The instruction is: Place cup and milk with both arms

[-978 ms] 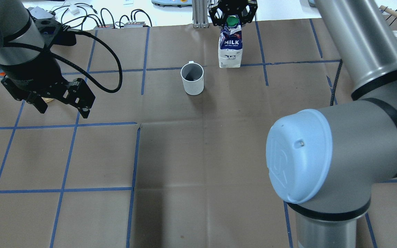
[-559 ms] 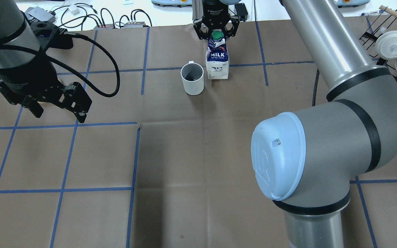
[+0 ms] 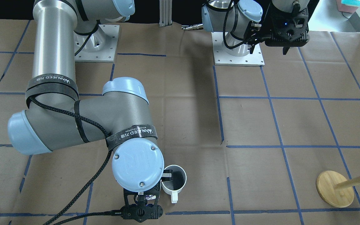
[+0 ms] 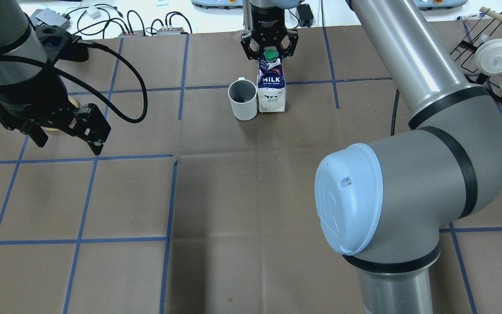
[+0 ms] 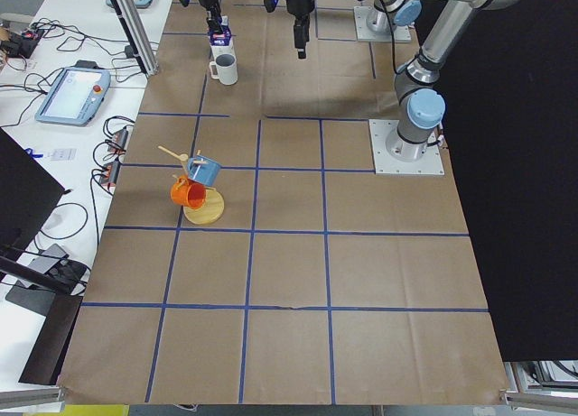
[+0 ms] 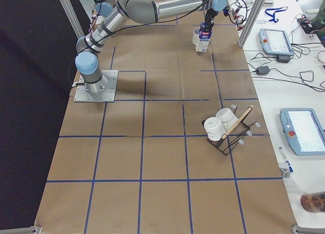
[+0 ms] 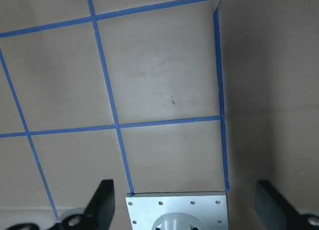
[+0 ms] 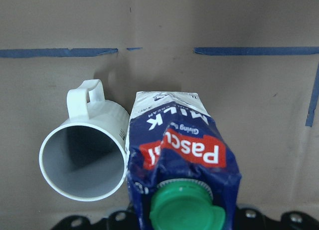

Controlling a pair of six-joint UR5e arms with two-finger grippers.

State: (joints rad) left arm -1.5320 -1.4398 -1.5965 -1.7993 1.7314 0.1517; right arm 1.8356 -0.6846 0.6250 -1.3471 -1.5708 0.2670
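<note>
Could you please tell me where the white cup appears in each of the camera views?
Front-facing: cup bottom centre.
Overhead: cup top centre.
Left side: cup top left.
Right side: cup near top, right of centre.
Left wrist: not in it.
Right wrist: cup at left.
Landmark: the milk carton right beside it, mostly hidden in the front-facing view.

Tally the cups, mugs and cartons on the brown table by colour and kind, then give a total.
White mug: 1
Other white cups: 2
Blue mug: 1
Orange mug: 1
Milk carton: 1
Total: 6
</note>
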